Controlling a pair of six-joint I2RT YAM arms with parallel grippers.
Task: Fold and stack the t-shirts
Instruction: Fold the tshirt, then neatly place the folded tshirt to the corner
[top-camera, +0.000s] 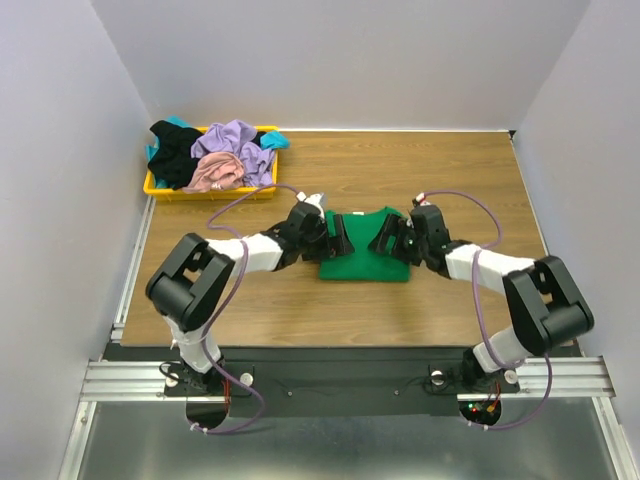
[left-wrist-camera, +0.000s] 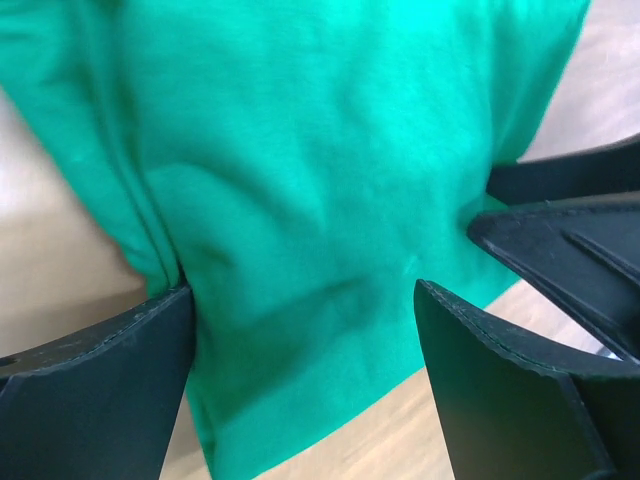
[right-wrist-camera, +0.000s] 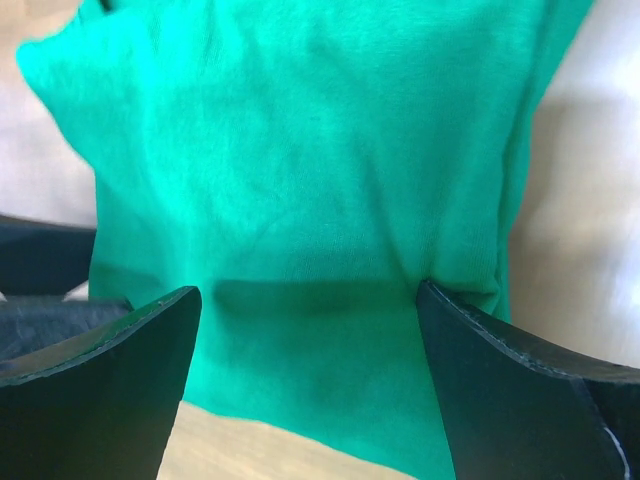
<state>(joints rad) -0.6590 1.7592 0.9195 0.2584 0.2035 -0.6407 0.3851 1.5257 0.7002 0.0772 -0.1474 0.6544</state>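
A bright green t-shirt (top-camera: 362, 248) lies folded into a rectangle on the wooden table, between my two grippers. My left gripper (top-camera: 336, 236) is at its left edge, open, with the jaws spread over the green cloth (left-wrist-camera: 300, 200). My right gripper (top-camera: 388, 240) is at its right edge, open, its jaws also spread over the green cloth (right-wrist-camera: 310, 180). Neither holds the cloth. More t-shirts, lavender (top-camera: 240, 140), dusty pink (top-camera: 215, 172), black (top-camera: 176, 152) and teal (top-camera: 268, 140), lie crumpled in a heap at the back left.
The heap lies in a shallow yellow tray (top-camera: 208, 193) at the table's back left corner. Grey walls close in the table on the left, back and right. Purple cables loop from both arms.
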